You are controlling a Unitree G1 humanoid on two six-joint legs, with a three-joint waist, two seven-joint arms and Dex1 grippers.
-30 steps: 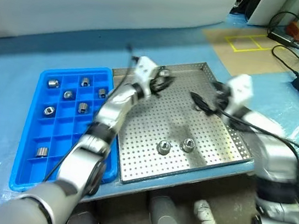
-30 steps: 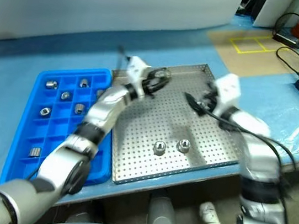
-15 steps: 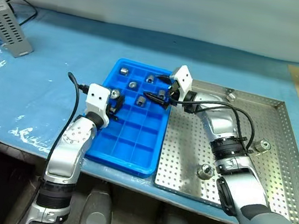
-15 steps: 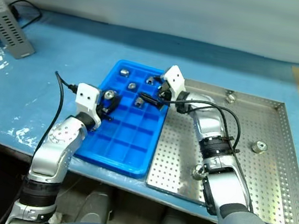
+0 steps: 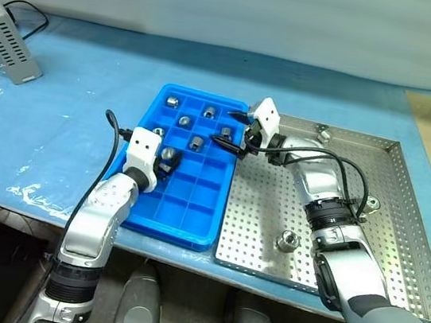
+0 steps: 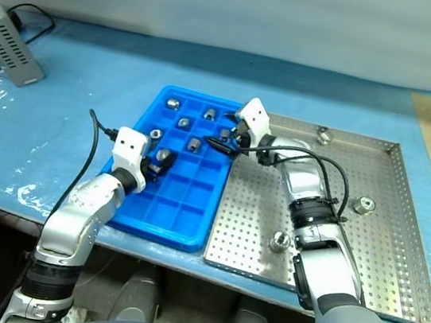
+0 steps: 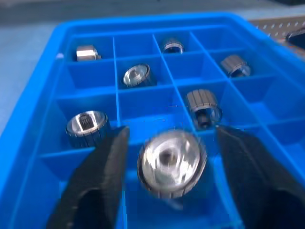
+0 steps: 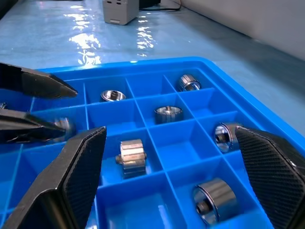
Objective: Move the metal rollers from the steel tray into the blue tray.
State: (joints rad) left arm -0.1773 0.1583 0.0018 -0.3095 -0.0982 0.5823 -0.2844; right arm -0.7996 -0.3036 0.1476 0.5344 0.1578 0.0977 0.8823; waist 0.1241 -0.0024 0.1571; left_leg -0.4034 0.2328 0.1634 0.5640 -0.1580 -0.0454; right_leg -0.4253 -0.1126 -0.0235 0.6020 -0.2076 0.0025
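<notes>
No readable writing. Blue tray (image 5: 180,213) centre holds seven metal rollers (image 5: 196,142); steel tray (image 5: 398,235) right holds three. Left gripper (image 7: 164,143) fingers spread around a roller, right gripper (image 8: 169,157) fingers wide, empty.

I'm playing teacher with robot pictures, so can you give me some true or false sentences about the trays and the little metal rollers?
1. The blue tray lies on the robot's left of the steel tray. True.
2. The steel tray has nothing on it. False: metal rollers lie there, one near its front rim.
3. The right tool is shut on a roller. False: it is open and empty, over the blue tray.
4. A roller shows between the left tool's open fingers. True.
</notes>
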